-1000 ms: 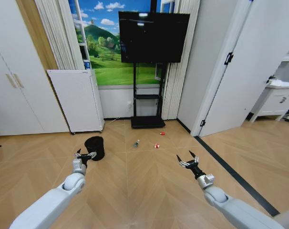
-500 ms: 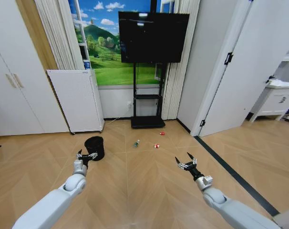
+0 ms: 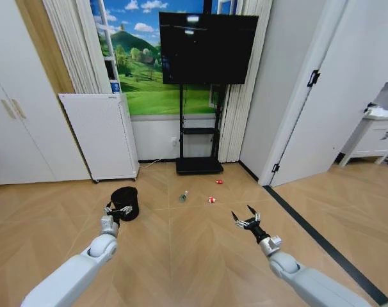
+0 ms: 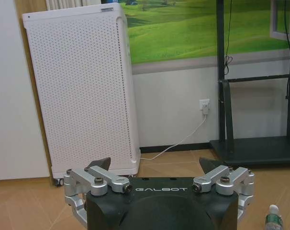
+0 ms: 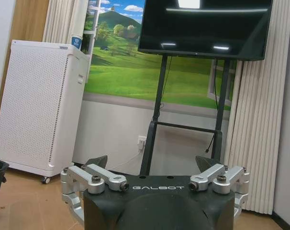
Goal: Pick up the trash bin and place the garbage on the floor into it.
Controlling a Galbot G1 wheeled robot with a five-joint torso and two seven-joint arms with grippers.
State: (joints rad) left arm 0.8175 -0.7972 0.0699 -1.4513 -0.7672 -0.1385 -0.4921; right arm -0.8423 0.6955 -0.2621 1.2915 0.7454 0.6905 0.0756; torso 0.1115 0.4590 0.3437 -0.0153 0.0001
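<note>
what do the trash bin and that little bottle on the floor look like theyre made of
The trash bin looks like matte black plastic or fine mesh: dark, dull sides with no gloss; too far off to tell which. The bottle looks like clear plastic, with a see-through neck, white cap and green label.

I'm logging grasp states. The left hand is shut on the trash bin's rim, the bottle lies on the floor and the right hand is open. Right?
Not quite. In the head view the left hand is open just short of the trash bin, not shut on it. The bottle does lie on the floor and the right hand is open.
</note>
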